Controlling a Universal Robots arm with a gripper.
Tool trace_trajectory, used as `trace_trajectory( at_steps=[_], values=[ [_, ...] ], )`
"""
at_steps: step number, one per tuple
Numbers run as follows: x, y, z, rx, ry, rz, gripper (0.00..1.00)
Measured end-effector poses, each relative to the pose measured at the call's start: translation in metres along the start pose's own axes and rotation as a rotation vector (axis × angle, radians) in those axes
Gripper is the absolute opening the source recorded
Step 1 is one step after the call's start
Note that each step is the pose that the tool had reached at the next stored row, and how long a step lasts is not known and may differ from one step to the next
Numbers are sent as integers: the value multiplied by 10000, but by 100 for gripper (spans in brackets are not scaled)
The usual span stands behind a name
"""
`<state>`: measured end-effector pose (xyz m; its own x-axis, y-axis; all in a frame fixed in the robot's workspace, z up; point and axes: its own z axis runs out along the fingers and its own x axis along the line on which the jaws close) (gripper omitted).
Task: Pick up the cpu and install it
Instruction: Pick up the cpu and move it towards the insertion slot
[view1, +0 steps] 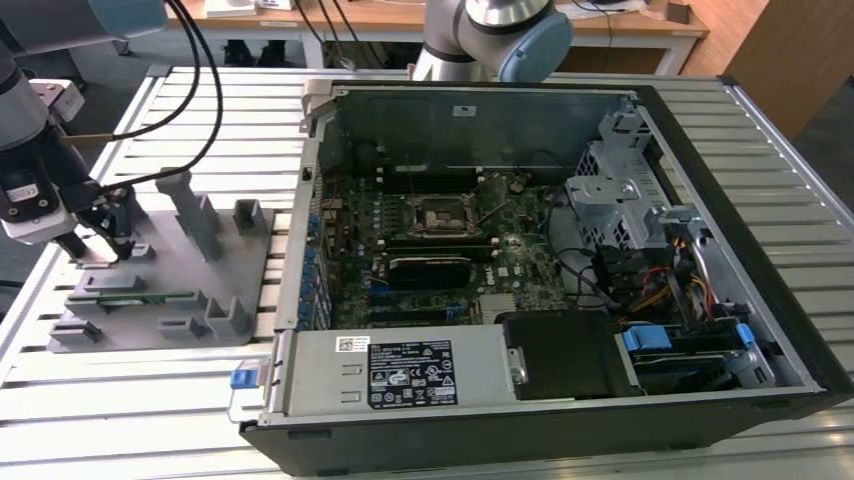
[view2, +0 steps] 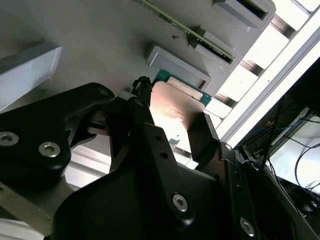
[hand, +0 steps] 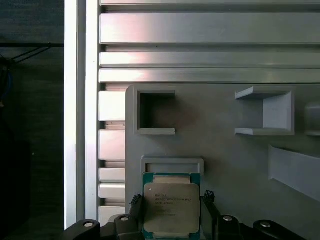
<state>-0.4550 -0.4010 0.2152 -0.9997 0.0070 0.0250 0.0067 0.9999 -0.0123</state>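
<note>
The gripper (hand: 172, 201) has its jaws closed in on the chip (hand: 171, 209), one on each of two opposite edges. No gap shows on either side in both wrist views, so I judge it clamped on the chip and not released. The chip is held, silver top up, clear above its shallow seat on the grey tray (hand: 220, 150), just beside a low raised rim (hand: 172, 165).

The hold is on thin edges alone. If the squeeze is uneven or off-centre, the chip could tilt or pop out sideways. Too much force could chip the green border.

In the exterior view the gripper (view1: 107, 248) stands over the tray (view1: 174, 270) at the exterior view's left. A green memory stick (view1: 127, 297) lies in a slot nearer on the same tray. The open computer case (view1: 747, 150) sits well apart to the right, with the socket (view1: 437, 215) deep inside it. That is a long carry over a tall case wall, and a weak hold could drop the chip on the way. A chip that arrives turned or tilted could damage the socket's contacts.
</note>
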Motion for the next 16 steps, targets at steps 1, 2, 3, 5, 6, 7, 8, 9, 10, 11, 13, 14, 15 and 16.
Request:
trace_trajectory(
  at_steps=[1, 2, 3, 5, 6, 7, 8, 9, 10, 11, 13, 14, 15, 16],
  values=[
    [0, 0, -5, 0, 0, -1, 54],
    [0, 0, -6, -1, -3, -1, 54],
    [1, 1, -11, -1, 0, 0, 54],
    [2, 0, -22, 0, 0, 0, 54],
    [2, 0, -31, 0, 1, 1, 54],
    [2, 0, -39, 0, 0, 1, 54],
    [2, 0, -46, -1, 0, 1, 54],
    [2, 0, -54, 0, 0, 1, 54],
    [2, 0, -63, -1, 0, 1, 54],
    [3, 0, -72, -1, 0, 1, 54],
    [3, 0, -89, -1, -2, 0, 54],
    [4, 0, -100, -1, -2, 1, 54],
    [4, 0, -110, -2, -3, 1, 54],
    [4, 0, -118, -1, -3, 1, 54]
  ],
)
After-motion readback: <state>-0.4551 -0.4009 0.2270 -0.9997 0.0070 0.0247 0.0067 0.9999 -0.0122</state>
